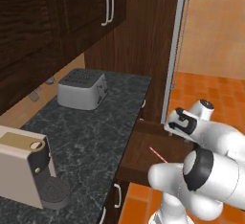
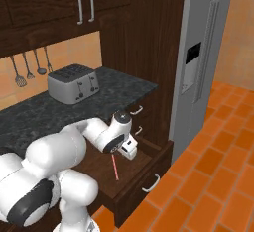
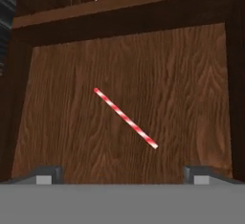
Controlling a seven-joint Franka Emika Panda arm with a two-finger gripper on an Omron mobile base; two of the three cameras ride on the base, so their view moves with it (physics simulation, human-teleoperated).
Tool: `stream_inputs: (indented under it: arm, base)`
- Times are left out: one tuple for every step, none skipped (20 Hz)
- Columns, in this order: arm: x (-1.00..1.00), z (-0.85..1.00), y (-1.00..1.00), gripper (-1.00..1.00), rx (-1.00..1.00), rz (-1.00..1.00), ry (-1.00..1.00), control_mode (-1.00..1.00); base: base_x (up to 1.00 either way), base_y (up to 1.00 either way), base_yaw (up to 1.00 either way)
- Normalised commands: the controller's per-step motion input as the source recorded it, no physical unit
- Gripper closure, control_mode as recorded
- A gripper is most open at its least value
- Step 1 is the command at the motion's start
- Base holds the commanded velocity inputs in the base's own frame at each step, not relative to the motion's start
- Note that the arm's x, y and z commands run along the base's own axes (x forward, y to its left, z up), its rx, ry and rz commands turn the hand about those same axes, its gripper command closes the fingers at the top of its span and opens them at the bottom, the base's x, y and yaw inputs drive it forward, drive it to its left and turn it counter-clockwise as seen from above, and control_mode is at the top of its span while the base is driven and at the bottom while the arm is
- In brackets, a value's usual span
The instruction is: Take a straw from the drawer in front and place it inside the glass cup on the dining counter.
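The drawer (image 2: 147,186) stands pulled out below the black counter, its flat brown bottom (image 3: 182,74) bare apart from the straw. The straw (image 3: 125,117), a thin red-and-white striped stick, lies flat and diagonal near the middle of the drawer floor (image 2: 115,167) (image 1: 158,154). My gripper (image 2: 128,149) hovers above the drawer's front part, pointing down and clear of the straw. In the hand view my gripper (image 3: 123,176) is open, its two tips far apart with nothing between them. The glass cup and the dining counter are out of view.
A silver toaster (image 1: 82,90) and a beige coffee machine (image 1: 26,170) stand on the black speckled counter (image 1: 95,132). A tall steel fridge (image 2: 203,67) rises right of the drawer, with orange tiled floor (image 2: 213,166) in front. Dark cabinets hang overhead.
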Motion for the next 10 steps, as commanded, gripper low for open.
stream_inputs:
  arm:
    - [0.34, -0.24, 0.08, -1.00, -0.11, 0.27, 0.25, -1.00]
    - [0.50, -0.49, 0.09, -1.00, -0.10, 0.29, 0.27, -1.00]
    - [0.68, -0.59, 0.17, -1.00, -0.12, 0.26, 0.25, -1.00]
    - [0.68, -0.44, 0.11, -1.00, -0.09, 0.23, 0.16, -1.00]
    - [0.69, -0.36, 0.02, -1.00, -0.06, 0.21, 0.15, -1.00]
    - [0.69, -0.44, 0.00, -1.00, -0.01, 0.21, 0.17, -1.00]
    - [0.63, -0.47, 0.00, -1.00, 0.00, 0.21, 0.16, -1.00]
    - [0.59, -0.47, 0.00, -1.00, 0.00, 0.21, 0.18, -1.00]
    - [0.51, -0.46, 0.00, -1.00, 0.01, 0.22, 0.17, -1.00]
    - [0.42, -0.46, 0.00, -1.00, 0.01, 0.22, 0.13, -1.00]
  base:
    - [0.00, 0.00, 0.00]
    - [0.00, 0.00, 0.00]
    - [0.00, 0.00, 0.00]
    - [0.00, 0.00, 0.00]
    - [0.00, 0.00, 0.00]
    - [0.00, 0.00, 0.00]
    - [0.00, 0.00, 0.00]
    - [0.00, 0.00, 0.00]
    - [0.00, 0.00, 0.00]
    - [0.00, 0.00, 0.00]
